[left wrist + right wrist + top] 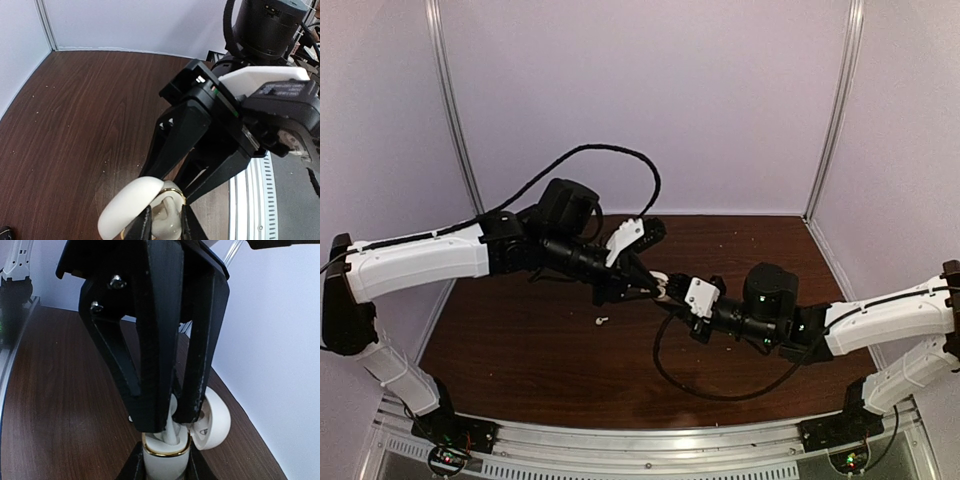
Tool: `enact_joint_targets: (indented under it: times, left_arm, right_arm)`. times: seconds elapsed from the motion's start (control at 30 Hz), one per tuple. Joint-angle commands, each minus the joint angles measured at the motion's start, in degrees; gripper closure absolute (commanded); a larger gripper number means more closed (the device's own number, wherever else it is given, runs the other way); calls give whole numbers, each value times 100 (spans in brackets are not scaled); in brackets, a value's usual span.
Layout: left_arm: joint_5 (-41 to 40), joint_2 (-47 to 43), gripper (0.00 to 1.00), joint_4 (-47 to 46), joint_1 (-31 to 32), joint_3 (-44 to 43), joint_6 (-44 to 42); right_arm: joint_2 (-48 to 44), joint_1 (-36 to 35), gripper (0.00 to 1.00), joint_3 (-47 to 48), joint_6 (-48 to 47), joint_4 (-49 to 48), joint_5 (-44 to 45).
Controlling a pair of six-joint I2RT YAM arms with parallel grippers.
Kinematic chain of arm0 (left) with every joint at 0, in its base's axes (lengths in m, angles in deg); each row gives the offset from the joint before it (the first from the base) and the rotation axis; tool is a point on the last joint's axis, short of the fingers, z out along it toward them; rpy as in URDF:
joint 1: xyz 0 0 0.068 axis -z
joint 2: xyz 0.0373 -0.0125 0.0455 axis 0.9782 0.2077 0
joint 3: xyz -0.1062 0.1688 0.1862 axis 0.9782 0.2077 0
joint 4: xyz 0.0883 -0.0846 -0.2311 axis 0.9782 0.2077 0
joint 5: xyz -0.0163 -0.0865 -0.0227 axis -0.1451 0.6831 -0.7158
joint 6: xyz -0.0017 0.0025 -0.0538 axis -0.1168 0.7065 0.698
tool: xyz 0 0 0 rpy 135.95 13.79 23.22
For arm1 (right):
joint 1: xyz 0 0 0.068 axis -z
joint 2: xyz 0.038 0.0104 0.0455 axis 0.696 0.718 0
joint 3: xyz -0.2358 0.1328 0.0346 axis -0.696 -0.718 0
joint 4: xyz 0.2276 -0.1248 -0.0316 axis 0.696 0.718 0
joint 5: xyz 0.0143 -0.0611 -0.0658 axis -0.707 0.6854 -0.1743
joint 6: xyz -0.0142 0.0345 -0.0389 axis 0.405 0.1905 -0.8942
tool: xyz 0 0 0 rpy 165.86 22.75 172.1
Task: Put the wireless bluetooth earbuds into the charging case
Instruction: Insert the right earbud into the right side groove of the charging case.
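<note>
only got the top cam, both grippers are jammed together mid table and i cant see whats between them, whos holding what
Observer: The right gripper is shut on the white charging case, one finger on either side of its body.
Operator: and the left one
Observer: The left gripper is shut on a white earbud, held at the case's opening.
Operator: is it in yet
Observer: Its lower end reaches the gold rim of the open case. Whether it is seated, I cannot tell.
</note>
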Motion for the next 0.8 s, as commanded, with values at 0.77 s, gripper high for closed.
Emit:
enact_joint_targets:
  times: [0.77]
  left_arm:
    - [-398, 682, 82, 585, 103, -689, 980]
  right_arm:
    - [521, -205, 100, -591, 193, -2287, 179]
